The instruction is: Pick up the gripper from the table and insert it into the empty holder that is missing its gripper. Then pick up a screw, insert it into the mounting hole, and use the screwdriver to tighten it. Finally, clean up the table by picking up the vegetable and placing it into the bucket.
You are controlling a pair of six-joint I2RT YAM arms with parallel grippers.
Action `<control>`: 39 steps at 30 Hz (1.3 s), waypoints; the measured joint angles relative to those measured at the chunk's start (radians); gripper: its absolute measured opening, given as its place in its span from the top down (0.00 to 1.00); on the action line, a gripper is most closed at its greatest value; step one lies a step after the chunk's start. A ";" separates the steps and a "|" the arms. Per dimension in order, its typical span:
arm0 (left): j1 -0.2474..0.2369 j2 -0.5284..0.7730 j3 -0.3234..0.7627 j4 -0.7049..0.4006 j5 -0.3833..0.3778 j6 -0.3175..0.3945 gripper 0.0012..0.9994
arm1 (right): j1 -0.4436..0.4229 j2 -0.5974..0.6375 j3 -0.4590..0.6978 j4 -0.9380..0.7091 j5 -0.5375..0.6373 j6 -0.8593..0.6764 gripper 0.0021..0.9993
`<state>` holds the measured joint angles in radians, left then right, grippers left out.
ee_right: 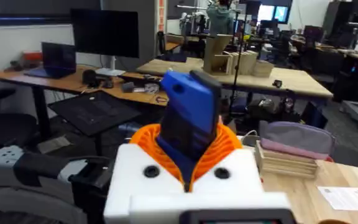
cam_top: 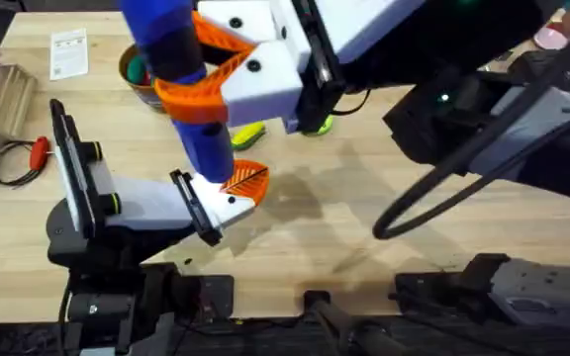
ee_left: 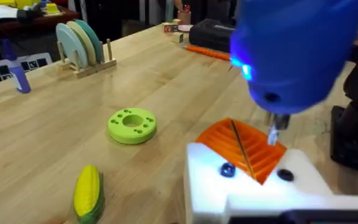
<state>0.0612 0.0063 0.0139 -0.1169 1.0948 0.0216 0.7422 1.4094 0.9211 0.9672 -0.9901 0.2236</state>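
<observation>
1. The screwdriver, blue and cylindrical, is held upright in the right gripper, whose white fingers w/ orange ribbed pads are clamped round its body. Its thin metal bit is seen pointing down near a dark mounting hole on the holder.
2. The gripper, an orange ribbed wedge, is seated in that white holder at the jaw tip of the black robot hand, which lies toward 8 o'clock of the table.
3. Left gripper: white body is seen at the edge of its wrist view, and it is closed.
4. The vegetable, a yellow corn cob w/ green husk, lies on the wood beside a green disc. The bucket sits toward 11 o'clock, partly hidden behind the driver.
5. Judged step: screw tightening.
6. Risks: bit may slip off the screw head if the driver is tilted; the screw may cross-thread if misaligned; the driver may twist in the pads under torque; the holder may be pushed aside by downward force.
</observation>
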 joint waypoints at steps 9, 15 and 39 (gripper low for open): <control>0.000 0.000 0.000 0.000 0.000 0.000 0.99 | 0.015 0.000 0.000 0.002 -0.002 -0.036 0.98; 0.000 0.000 0.000 0.000 0.000 0.000 0.99 | 0.024 0.009 0.000 0.017 -0.002 -0.099 0.98; 0.000 0.000 0.000 0.000 0.001 0.000 0.99 | 0.024 0.020 0.000 0.005 -0.002 -0.146 0.98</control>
<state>0.0612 0.0063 0.0139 -0.1173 1.0954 0.0216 0.7658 1.4292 0.9207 0.9718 -0.9924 0.0780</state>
